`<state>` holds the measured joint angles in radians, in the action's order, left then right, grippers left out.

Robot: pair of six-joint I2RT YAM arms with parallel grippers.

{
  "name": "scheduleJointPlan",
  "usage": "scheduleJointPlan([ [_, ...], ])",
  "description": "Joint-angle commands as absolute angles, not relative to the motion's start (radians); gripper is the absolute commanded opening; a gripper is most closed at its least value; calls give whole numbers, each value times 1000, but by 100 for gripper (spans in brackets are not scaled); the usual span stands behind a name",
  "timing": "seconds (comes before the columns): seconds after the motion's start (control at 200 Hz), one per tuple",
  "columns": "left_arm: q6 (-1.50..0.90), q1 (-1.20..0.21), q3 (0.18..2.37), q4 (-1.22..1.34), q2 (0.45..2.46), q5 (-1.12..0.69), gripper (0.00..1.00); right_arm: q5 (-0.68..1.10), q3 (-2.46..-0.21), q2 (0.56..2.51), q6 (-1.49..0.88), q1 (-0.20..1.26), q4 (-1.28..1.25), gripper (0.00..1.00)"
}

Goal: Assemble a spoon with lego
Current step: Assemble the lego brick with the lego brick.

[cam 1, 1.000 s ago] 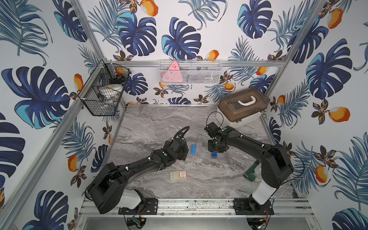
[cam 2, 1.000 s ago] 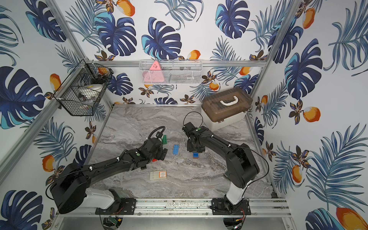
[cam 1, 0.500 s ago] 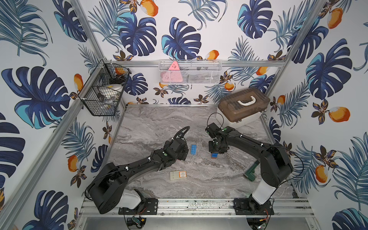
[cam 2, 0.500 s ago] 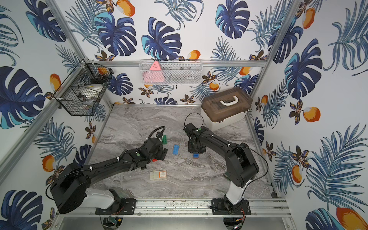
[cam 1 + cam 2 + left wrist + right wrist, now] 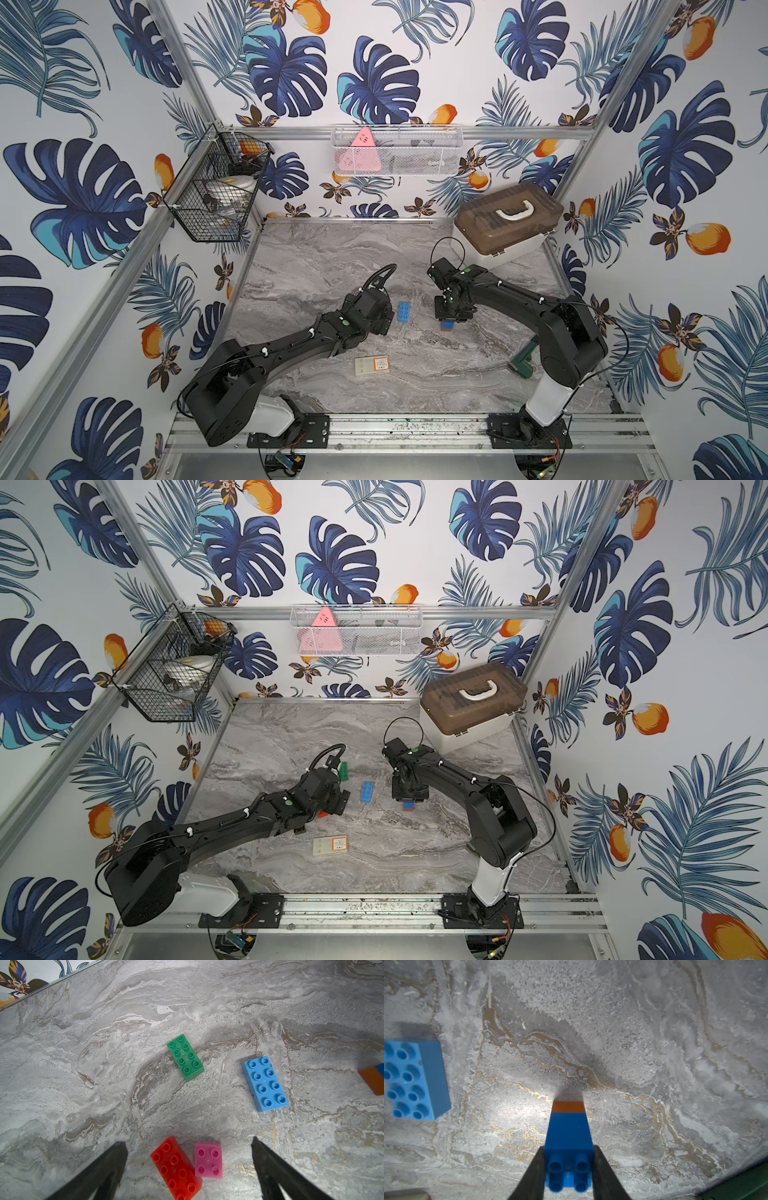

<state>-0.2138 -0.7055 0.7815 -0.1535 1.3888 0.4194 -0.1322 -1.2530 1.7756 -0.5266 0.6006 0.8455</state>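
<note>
Lego stem (image 5: 568, 1126), blue on orange, upright, clamped in right gripper (image 5: 569, 1152). Left gripper (image 5: 188, 1144) spread wide; red brick (image 5: 175, 1167) and pink brick (image 5: 208, 1160) sit between its fingers, red's long axis skewed.

left fingers (image 5: 99, 1172) spread, right fingers (image 5: 533, 1176) clamped

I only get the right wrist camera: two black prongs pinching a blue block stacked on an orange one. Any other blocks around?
Observer: Yes. Besides your blue-and-orange stack, the left wrist view shows a green brick, a red brick and a pink brick loose on the table.
Operator: Is the other arm holding one?
Observer: No. The left gripper is wide open, its jaws either side of the red and pink bricks.
Operator: Anything besides blocks?
Observer: In a top view, a brown-lidded case with a white handle sits in the table's far corner.
</note>
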Motion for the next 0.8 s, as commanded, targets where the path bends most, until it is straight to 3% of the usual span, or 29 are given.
scheduleJointPlan([
  [0.0, -229, -707, 783, -147, 1390, 430, 99, -112, -1223, 1808, -514, 600, 829, 29],
  [0.265, -229, -706, 782, -146, 1395, 428, 99, -108, -1226, 1808, -512, 596, 831, 31],
  [0.796, -233, -707, 797, -163, 1423, 400, 99, -127, -1299, 1760, -497, 594, 887, 51],
])
